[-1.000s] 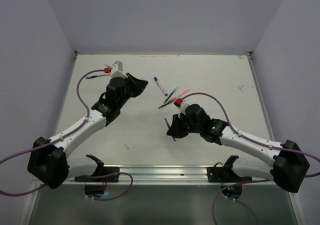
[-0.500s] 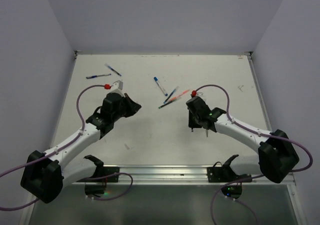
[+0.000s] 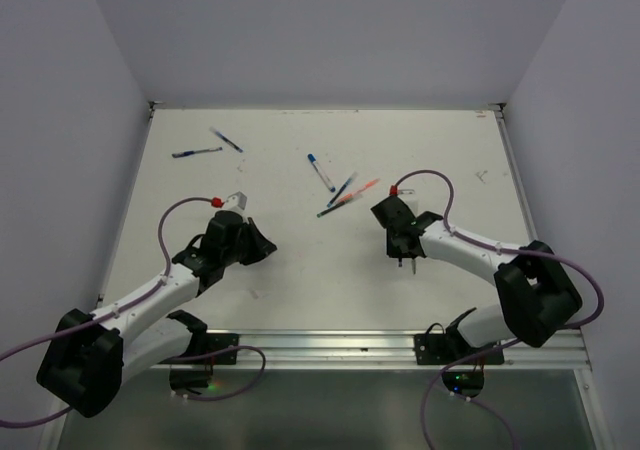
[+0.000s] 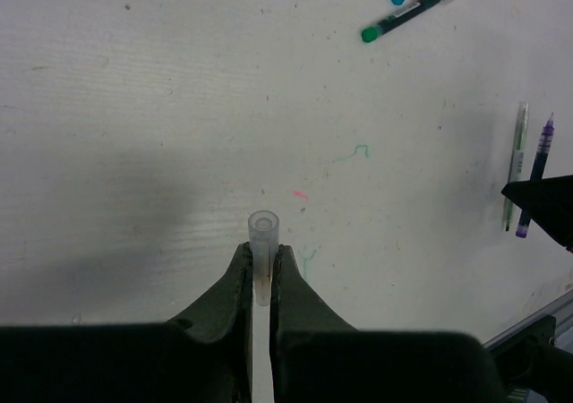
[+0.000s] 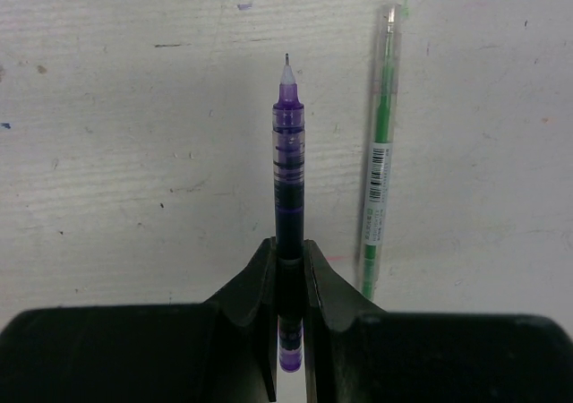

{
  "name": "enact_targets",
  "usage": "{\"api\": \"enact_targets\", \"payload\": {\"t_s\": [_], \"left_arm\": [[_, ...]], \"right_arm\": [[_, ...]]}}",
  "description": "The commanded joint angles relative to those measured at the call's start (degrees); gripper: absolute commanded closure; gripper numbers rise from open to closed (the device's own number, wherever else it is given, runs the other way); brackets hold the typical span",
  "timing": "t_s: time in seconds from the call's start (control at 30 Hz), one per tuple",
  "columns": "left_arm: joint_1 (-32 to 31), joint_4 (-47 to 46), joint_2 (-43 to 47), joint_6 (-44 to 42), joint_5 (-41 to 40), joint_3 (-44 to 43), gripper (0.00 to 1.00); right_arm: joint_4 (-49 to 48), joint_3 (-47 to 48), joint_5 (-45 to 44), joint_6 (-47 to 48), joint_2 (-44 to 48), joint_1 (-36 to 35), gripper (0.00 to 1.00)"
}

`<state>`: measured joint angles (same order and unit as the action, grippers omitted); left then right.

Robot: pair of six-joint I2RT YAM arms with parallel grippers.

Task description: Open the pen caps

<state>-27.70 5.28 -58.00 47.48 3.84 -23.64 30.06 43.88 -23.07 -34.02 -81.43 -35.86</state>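
My left gripper [image 4: 262,252] is shut on a short clear pen cap [image 4: 263,235], whose open end points away over the table. The same gripper [image 3: 258,242] sits left of centre in the top view. My right gripper [image 5: 288,249] is shut on the barrel of a purple pen [image 5: 287,152] with a bare tip and no cap. It [image 3: 404,255] hangs low over the table on the right. A green pen [image 5: 380,157] lies flat just right of the purple one. Capped pens lie mid-table: a blue one [image 3: 320,171], a dark one [image 3: 335,204] and an orange one [image 3: 360,191].
Two more pens [image 3: 196,153] [image 3: 226,140] lie at the far left of the white table [image 3: 300,280]. A metal rail [image 3: 320,342] runs along the near edge. Grey walls close in the left, right and back sides.
My left gripper has drawn back from the far left toward the near edge with the cap. My right gripper has swung rightward with the purple pen. The two have moved apart.
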Motion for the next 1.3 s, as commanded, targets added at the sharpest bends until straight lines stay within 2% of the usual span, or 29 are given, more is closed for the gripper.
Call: {"api": "enact_targets", "payload": {"t_s": [0.0, 0.2, 0.3, 0.4, 0.7, 0.9, 1.07, 1.2, 1.27], "left_arm": [[0.19, -1.33, 0.34, 0.33, 0.83, 0.09, 1.00], [0.19, 3.24, -0.98, 1.47, -0.76, -0.71, 1.00], [0.19, 3.95, -2.03, 1.91, -0.06, -0.27, 1.00], [0.19, 5.79, -2.12, 2.17, 0.29, -0.36, 1.00], [0.11, 15.72, 3.24, 8.40, 0.91, 0.87, 1.00], [0.11, 18.80, 3.77, 8.59, 0.38, 1.23, 1.00], [0.11, 19.85, 0.70, 9.29, 0.38, 0.87, 1.00], [0.11, 21.53, -2.38, 10.34, -1.20, 0.17, 1.00], [0.11, 22.31, -3.44, 10.96, -2.07, -0.18, 0.98]], "right_arm": [[-0.62, 0.42, -1.46, 0.97, -1.80, 0.35, 1.00], [0.17, 1.65, 0.04, 0.71, -4.79, 0.35, 1.00], [-0.62, 1.39, 0.66, 0.62, -4.88, 0.35, 0.92], [-0.62, 1.74, 0.75, 0.97, -5.58, 0.35, 0.90], [0.35, 2.70, -0.31, 1.68, -4.71, 0.35, 0.71], [-0.36, 2.70, 0.30, 2.12, -5.49, 0.35, 0.65], [-0.79, 2.09, 1.18, 4.05, -2.25, 0.35, 0.62], [-0.97, 1.30, 3.73, 4.75, 3.99, 0.44, 0.61], [-0.80, 1.38, 5.57, 5.19, 5.48, 0.26, 0.61]]}}
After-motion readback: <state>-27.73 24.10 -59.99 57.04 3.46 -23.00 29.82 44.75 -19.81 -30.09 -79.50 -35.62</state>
